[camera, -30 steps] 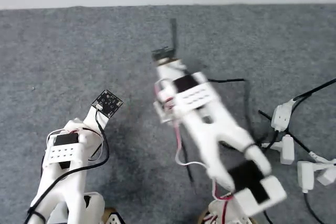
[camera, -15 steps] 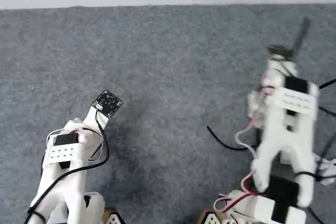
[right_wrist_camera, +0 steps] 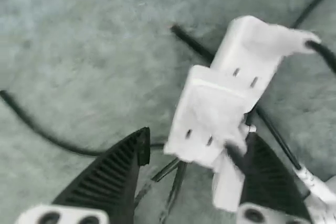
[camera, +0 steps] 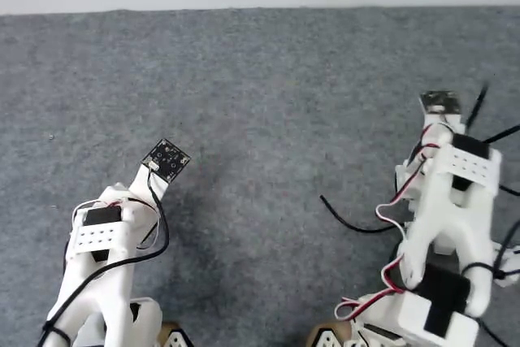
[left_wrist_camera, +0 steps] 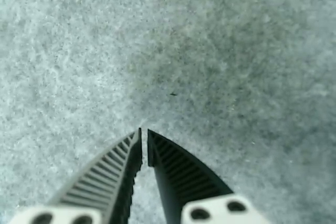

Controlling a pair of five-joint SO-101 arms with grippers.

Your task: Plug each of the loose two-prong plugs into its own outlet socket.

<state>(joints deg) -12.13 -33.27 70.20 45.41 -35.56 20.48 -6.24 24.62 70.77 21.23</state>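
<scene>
Right gripper (right_wrist_camera: 197, 135): jaws released and spread wide, one ribbed black finger (right_wrist_camera: 123, 169) on each side of a white outlet socket (right_wrist_camera: 210, 116). The socket's two slots face up at me. I cannot tell whether either finger touches it.

Second socket (right_wrist_camera: 252, 51): also white and two-slotted, lying just beyond the first and butting against it. A black lead runs off its far end.

White piece (right_wrist_camera: 228, 184): sits just beside the first socket, too blurred to name.

Black cable (right_wrist_camera: 37, 127): loose, curving over the grey carpet (right_wrist_camera: 79, 35) to one side.

Right arm (camera: 451, 201): bent over the right side of the table, wrist pitched down. A cable loop (camera: 349, 223) lies just left of it.

Left gripper (left_wrist_camera: 143, 136): jaws clenched, tips pressed nearly together and pointed down at the carpet.

Left arm (camera: 101, 241): folded at the near left, well apart from the sockets.
</scene>
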